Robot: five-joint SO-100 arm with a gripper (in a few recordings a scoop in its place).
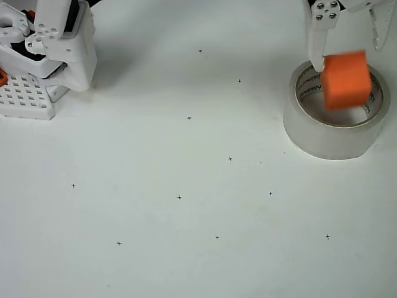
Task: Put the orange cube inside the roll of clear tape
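The orange cube [345, 79] shows motion-blurred over the hole of the roll of clear tape [324, 140], which lies flat at the right of the overhead view. Dark lettering runs around the roll's pale inner core. My white gripper [348, 56] reaches in from the top right, just above the cube, and stands open. Its left finger [316, 46] ends at the cube's upper left corner, while the right finger [380, 28] is well clear of the cube. Whether the cube rests on anything is unclear.
The arm's white base [56, 43] and a white perforated plate [25, 98] sit at the top left. The white table [186, 217] carries small black cross marks.
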